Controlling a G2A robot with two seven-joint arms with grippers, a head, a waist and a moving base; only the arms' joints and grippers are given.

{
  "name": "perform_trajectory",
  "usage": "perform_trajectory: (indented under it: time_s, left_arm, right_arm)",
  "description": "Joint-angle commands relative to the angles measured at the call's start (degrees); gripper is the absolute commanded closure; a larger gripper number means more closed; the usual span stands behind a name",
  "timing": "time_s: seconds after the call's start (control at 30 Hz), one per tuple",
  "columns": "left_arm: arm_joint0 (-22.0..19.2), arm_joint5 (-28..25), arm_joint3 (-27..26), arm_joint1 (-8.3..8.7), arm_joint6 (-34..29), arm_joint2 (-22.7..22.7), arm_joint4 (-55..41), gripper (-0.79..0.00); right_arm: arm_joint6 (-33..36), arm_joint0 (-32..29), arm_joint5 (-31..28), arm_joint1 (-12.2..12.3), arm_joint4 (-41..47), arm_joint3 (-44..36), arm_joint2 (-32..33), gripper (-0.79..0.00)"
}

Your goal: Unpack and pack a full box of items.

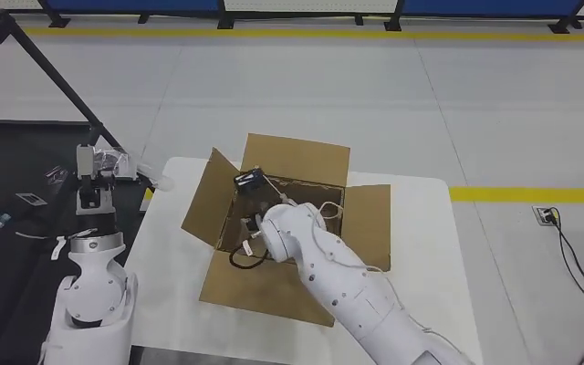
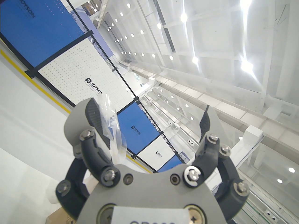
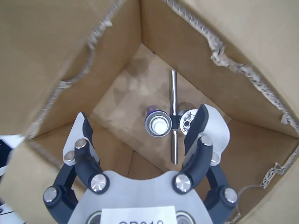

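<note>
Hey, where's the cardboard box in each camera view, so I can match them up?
Top view: cardboard box open on the white table, the right arm inside it.
Left wrist view: a brown cardboard corner beside the left gripper base, possibly the box.
Right wrist view: its walls surround the open right gripper.
Shared landmark: the folded-out flaps.

The box (image 3: pixel 58 36) is showing plain brown cardboard, with darker blotches staining its floor. Inside it, a rod (image 3: pixel 173 89) is gleaming silver, and a can (image 3: pixel 157 123) is showing a purple-blue side under a silver rim with a white centre. The right tool (image 3: pixel 143 111) and the left tool (image 2: pixel 149 120) are both wearing pale grey plates and black ribbed pads. The tabletop (image 1: pixel 429 274) is looking white.
</note>
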Motion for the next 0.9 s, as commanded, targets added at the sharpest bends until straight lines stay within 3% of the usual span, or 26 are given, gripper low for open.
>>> perform_trajectory:
  time_s: [0.0, 0.13, 0.27, 0.63, 0.87]
  left_arm:
    - [-0.47, 0.17, 0.2, -0.03, -0.22, 0.47, 0.17, -0.785]
    - [-1.23, 0.2, 0.56, -0.05, -0.44, 0.97, 0.46, -0.785]
    - [-1.65, 0.32, 1.13, -0.04, -0.54, 0.94, 0.53, -0.785]
    - [-1.46, 1.85, 1.75, 0.06, -0.86, 0.42, 1.39, -0.785]
    - [-2.0, 2.18, 1.15, 0.13, -0.43, -0.1, 1.75, -0.785]
  right_arm:
    - [3.28, -7.17, -2.04, 2.26, -4.27, -14.71, 4.72, -0.785]
    - [6.34, -19.35, -5.9, 4.9, -9.03, -34.75, 11.64, -0.785]
    - [6.87, -26.96, -8.86, 6.19, -7.3, -45.46, 17.88, -0.785]
    - [4.83, -28.06, -8.07, 6.29, -7.18, -45.55, 18.69, -0.785]
    - [-1.49, -31.93, -2.07, 6.95, 7.74, -49.79, 34.2, -0.785]
